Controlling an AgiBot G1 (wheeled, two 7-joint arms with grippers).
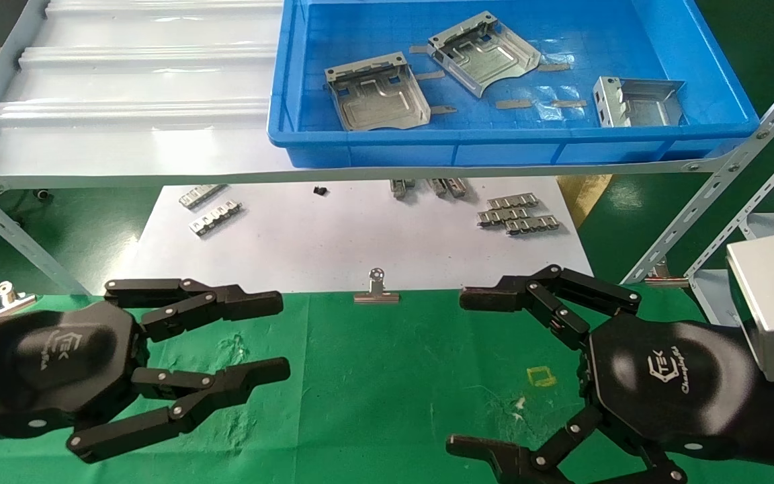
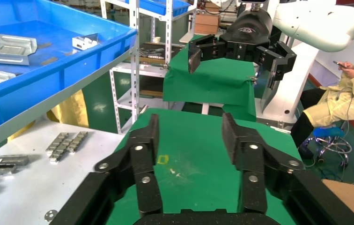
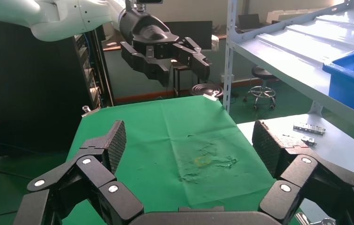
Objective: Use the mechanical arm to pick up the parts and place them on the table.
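Both pincers hover well above the green-clothed table (image 1: 373, 376), neither holding anything. Left pincer (image 1: 283, 336) sits at the table's left side, fingers half closed with a clear gap between the upper and lower linkages; the left wrist view confirms the same, bare cloth showing between its fingers (image 2: 144, 154). Right pincer (image 1: 457, 370) sits at the table's right side, spread wide, upper fingers reaching inward and lower fingers near the frame's lower edge; the right wrist view shows its two finger pads (image 3: 114, 140) well apart over the cloth. Three parts lie in the blue tray (image 1: 494, 144) on the upper shelf, beyond both pincers and untouched: one part (image 1: 377, 91) toward the tray's left, a second part (image 1: 484, 50) farther back near the middle and lying at an angle, a third part (image 1: 639, 101) toward the tray's right. Small flat metal slips lie scattered on the tray floor around them. Below the shelf, a white sheet (image 1: 333, 249) carries groups of ridged metal strips (image 1: 518, 215). A binder clip (image 1: 377, 289) grips the cloth's far edge. A yellow square outline (image 1: 541, 376) marks the cloth just left of the right pincer.
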